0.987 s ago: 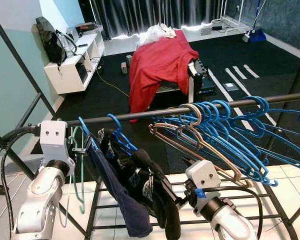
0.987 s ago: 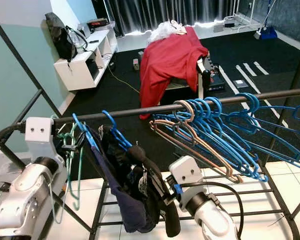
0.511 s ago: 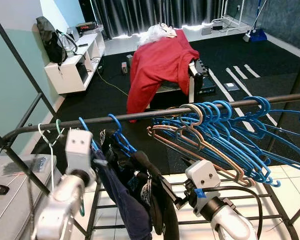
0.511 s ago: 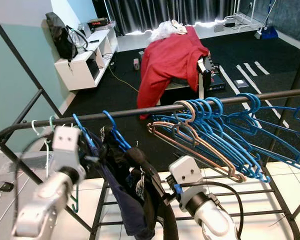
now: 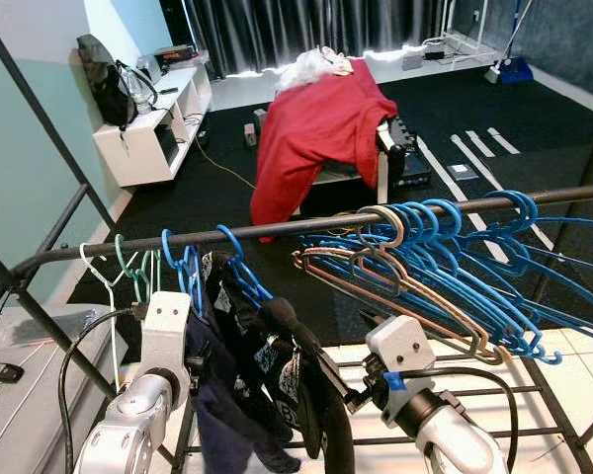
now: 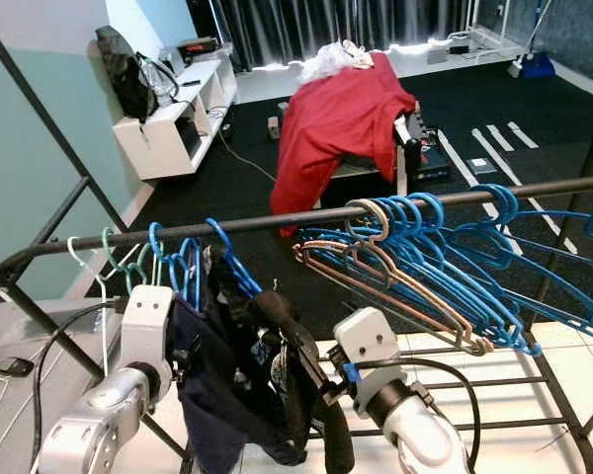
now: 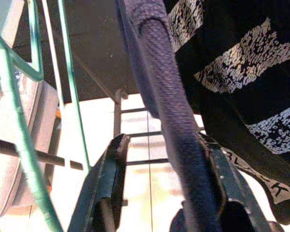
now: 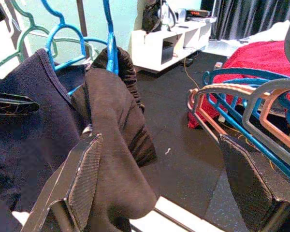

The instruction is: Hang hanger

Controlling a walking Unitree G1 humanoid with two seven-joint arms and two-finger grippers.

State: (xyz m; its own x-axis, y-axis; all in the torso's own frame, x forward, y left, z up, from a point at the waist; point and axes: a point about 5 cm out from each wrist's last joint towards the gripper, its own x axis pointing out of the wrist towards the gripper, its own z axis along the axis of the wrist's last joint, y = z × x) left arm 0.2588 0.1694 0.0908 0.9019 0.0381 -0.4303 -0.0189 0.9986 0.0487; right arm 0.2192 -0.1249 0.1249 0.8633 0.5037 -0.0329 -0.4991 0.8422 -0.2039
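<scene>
1. The blue plastic hanger [image 5: 183, 272] carrying a dark navy garment [image 5: 222, 400] hooks the black metal rail [image 5: 306, 225].
2. Left gripper [image 7: 159, 193], fingers apart, has navy fabric hanging loose against one finger.
3. Right gripper [image 8: 169, 179], at 5 o'clock, fingers wide, waits beside.

Bright daylight, sharp; wrist close-ups blurred.
</scene>
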